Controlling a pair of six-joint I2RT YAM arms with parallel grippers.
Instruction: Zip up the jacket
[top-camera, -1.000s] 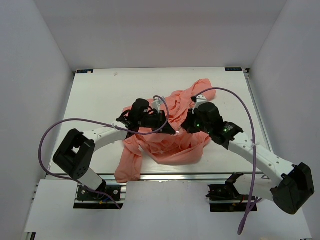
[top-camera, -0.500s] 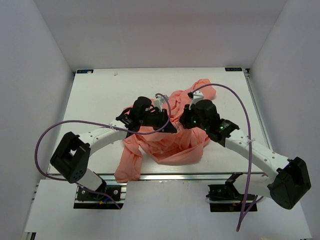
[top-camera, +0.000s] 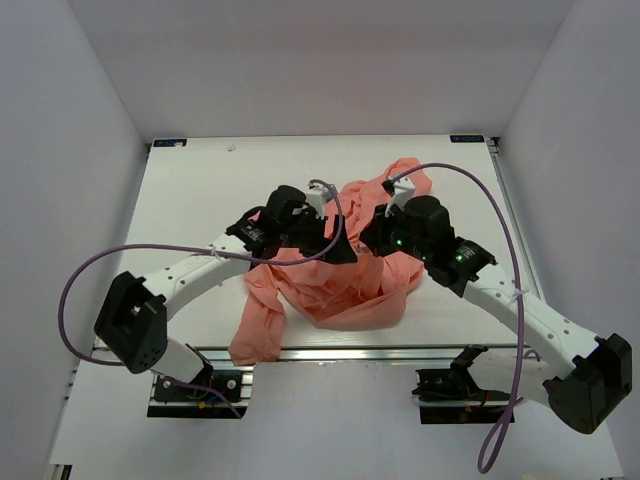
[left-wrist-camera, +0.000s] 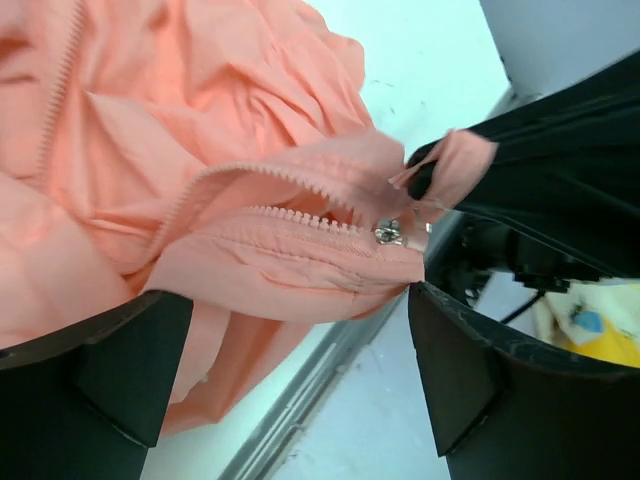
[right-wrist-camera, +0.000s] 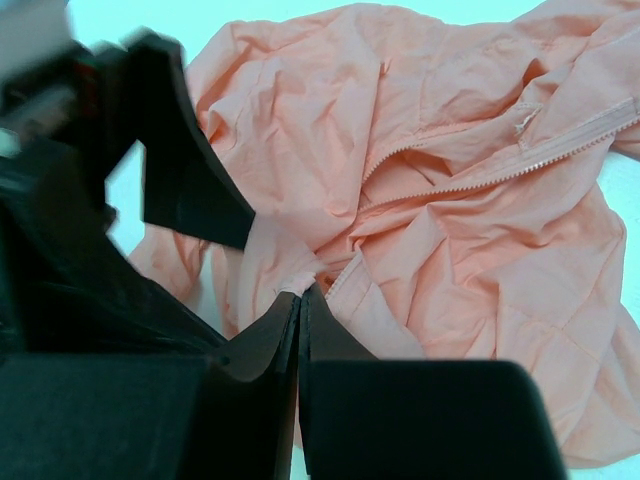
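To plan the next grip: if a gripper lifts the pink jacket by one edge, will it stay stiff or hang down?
Probably limp: the jacket lies in deep wrinkles. It seems thin and light: the right gripper holds it by a small pinch.

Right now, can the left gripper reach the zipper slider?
Probably yes: the left gripper is open, the zipper slider lies uncovered just ahead of it, and the right gripper pinches the jacket beside it.

A crumpled salmon-pink jacket (top-camera: 330, 295) lies near the centre of a white table (top-camera: 190, 200), one sleeve (top-camera: 255, 335) reaching its near edge.
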